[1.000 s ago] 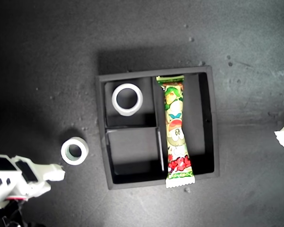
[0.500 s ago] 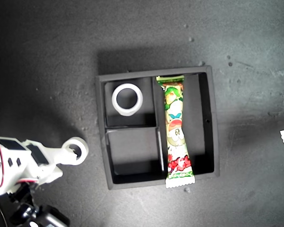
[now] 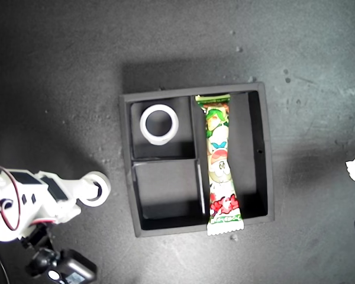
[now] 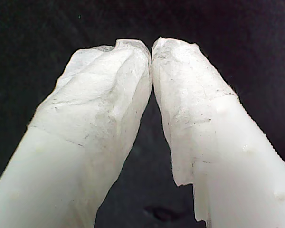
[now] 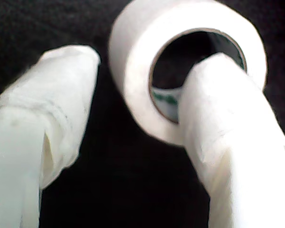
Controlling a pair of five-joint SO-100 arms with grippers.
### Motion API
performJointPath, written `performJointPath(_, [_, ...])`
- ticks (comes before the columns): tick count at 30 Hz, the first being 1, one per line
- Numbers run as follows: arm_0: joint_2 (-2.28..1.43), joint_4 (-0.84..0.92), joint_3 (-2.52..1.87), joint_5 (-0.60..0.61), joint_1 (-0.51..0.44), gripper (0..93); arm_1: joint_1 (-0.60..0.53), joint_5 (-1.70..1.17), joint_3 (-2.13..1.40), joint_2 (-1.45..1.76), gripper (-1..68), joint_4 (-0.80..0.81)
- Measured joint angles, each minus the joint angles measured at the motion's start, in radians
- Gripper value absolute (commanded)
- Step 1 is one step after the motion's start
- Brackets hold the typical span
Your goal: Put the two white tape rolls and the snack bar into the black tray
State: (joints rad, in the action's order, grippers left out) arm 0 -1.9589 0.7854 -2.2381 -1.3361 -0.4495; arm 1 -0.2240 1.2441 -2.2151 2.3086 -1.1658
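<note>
Jaws of my second gripper [image 5: 133,109] spread — one finger inside thicker tape roll [image 5: 142,61].

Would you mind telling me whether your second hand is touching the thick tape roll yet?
Touching: in the second wrist view, one finger of my second hand sits inside the thick tape roll, against its rim.

— What's in front of the lens?

— My first gripper [image 4: 152,47], two thick white fingers [image 4: 95,123] wrapped in wrinkled white tape.

— Spread apart?

— No, the tips meet, and the gap widens further back down the fingers. Nothing sits between them.

— And behind them?

— A dark, matte black surface [image 4: 33,38], faintly speckled. One dim smudge shows low in the gap, too blurred to identify.
</note>
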Motion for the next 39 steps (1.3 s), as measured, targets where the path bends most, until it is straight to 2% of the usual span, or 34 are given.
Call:
performJointPath(18, [0.049, -0.002, 0.014, 0.000, -0.023, 13.6, 0.000, 0.015, -0.049, 0.006, -0.3, 0.035])
performJointPath(26, [0.204, -0.008, 0.077, -0.009, -0.028, 13.2, -0.021, 0.020, -0.072, 0.006, -0.3, 0.067])
performJointPath(28, [0.256, -0.008, 0.107, -0.009, -0.018, 12.2, -0.020, 0.026, -0.084, 0.006, -0.3, 0.078])
performJointPath(30, [0.305, -0.008, 0.140, -0.009, -0.003, 7.2, -0.020, 0.038, -0.106, 0.008, -0.3, 0.089])
performJointPath(32, [0.347, 0.012, 0.176, -0.014, 0.015, 0.4, -0.021, 0.051, -0.144, 0.026, -0.3, 0.114])
performJointPath(39, [0.469, 0.186, 0.357, -0.011, 0.067, 0.0, 0.040, 0.080, -0.503, 0.351, -0.3, 0.319])
